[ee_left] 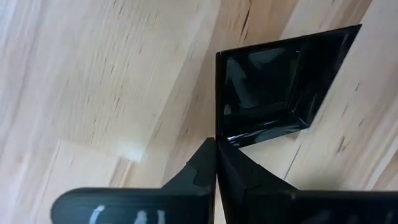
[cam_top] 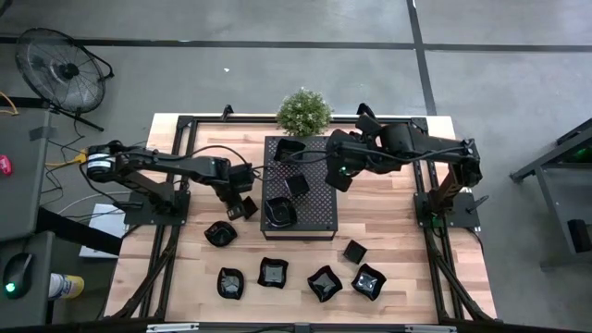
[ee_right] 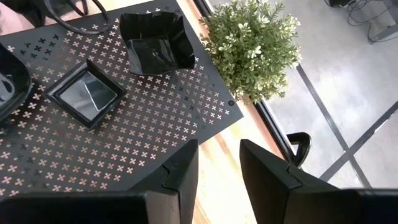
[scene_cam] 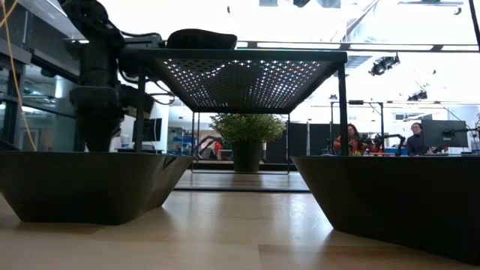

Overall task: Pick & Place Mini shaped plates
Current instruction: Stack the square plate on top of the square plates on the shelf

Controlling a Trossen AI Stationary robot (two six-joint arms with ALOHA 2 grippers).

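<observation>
Down on the wooden table [cam_top: 388, 231], just left of the perforated tray [cam_top: 314, 199], the left gripper [ee_left: 216, 149] is clamped on the rim of a small glossy square plate [ee_left: 273, 81]. Three more plates sit on the tray; others lie in front. White marks on the gripper are unreadable, possibly writing. The right gripper [ee_right: 219, 158] hangs parted and empty above the tray's right edge, beside the potted plant [ee_right: 252, 46].

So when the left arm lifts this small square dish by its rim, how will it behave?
The square dish looks rigid, so it should keep its shape. Its glossy surface may slip in the left gripper, whose jaws pinch only one thin corner of the rim. Held that way, off its middle, it will probably hang tilted.
</observation>
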